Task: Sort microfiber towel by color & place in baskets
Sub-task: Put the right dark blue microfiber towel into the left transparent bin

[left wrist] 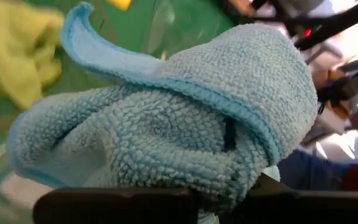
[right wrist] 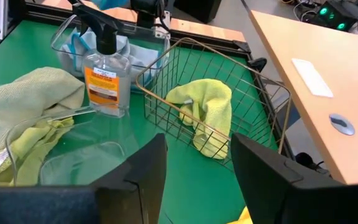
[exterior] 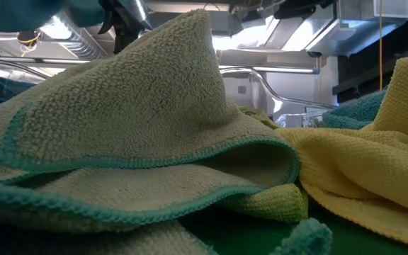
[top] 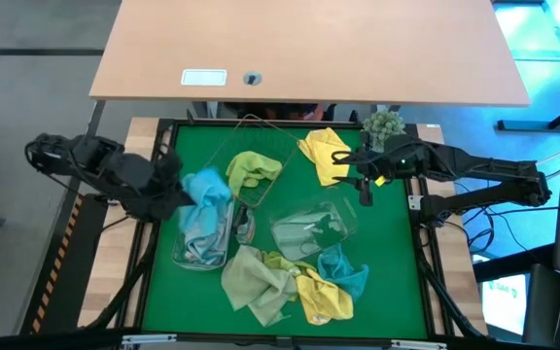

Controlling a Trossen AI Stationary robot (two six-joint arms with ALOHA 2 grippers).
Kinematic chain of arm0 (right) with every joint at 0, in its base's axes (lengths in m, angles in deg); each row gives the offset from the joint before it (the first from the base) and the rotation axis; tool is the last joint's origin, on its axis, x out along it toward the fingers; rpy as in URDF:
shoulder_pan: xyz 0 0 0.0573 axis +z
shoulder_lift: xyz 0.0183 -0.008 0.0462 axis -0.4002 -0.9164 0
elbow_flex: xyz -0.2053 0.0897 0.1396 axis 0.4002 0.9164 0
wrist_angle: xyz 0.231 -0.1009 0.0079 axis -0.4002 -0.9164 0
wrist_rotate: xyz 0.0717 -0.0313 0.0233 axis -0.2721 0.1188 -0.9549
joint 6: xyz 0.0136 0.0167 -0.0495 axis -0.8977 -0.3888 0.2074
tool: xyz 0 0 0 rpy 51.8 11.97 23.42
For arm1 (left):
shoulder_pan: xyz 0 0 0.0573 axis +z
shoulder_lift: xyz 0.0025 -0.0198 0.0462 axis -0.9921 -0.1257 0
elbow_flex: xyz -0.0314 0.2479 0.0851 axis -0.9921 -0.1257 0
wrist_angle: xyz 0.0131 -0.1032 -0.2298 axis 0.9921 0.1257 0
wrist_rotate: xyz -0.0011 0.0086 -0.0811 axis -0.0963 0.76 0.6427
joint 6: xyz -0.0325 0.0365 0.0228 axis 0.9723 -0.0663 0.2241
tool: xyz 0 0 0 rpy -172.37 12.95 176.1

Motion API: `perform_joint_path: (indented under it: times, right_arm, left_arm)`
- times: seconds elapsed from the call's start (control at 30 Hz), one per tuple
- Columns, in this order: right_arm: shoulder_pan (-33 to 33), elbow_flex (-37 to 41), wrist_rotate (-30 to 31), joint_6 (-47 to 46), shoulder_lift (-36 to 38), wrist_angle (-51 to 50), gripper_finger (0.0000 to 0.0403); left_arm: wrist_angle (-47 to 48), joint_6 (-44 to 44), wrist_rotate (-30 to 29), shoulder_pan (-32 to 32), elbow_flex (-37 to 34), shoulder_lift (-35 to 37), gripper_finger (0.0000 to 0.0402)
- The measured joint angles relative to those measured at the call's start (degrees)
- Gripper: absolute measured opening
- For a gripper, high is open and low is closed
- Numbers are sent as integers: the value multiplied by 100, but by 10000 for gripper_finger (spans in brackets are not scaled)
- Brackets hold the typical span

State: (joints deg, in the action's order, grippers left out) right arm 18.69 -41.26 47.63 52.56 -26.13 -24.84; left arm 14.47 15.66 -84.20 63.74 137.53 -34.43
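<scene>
My left gripper [top: 181, 187] is shut on a light blue towel [top: 207, 185], held above a clear tub [top: 200, 243] that holds grey-blue cloths. The wire basket [top: 261, 146] holds a lime green towel [top: 251, 170] [right wrist: 204, 112]. My right gripper [top: 356, 167] [right wrist: 197, 174] is open, over the edge of a yellow towel [top: 321, 154] lying on the mat. A second clear tub [top: 311, 228] stands mid-table. Olive [top: 256, 282] [exterior: 140, 127], yellow [top: 324, 297] and teal [top: 343, 267] towels lie piled at the near edge. My left gripper holds the light blue towel [left wrist: 185, 149] as a bunched wad of several folds. The wad bulges out past the dark fingers [left wrist: 117, 205] and hides the place of contact. The towel is lifted clear, above the clear tub's far end.
A spray bottle [top: 244, 224] [right wrist: 104, 74] stands between the two clear tubs, near the wire basket. A fuzzy plant ball [top: 384, 124] sits at the far right corner. A tan desk [top: 309, 49] lies beyond the far edge. Bare green mat [top: 387, 243] shows on the right.
</scene>
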Motion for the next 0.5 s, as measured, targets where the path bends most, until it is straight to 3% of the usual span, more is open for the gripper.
perform_joint_path:
  times: [0.3,0.5]
  right_arm:
    - [-1,0,0,0,2,1,179]
    - [1,0,0,2,2,2,179]
  left_arm:
    - [993,1056,11,-197,0,-364,18]
    - [972,1235,-177,-206,-1,-1021,17]
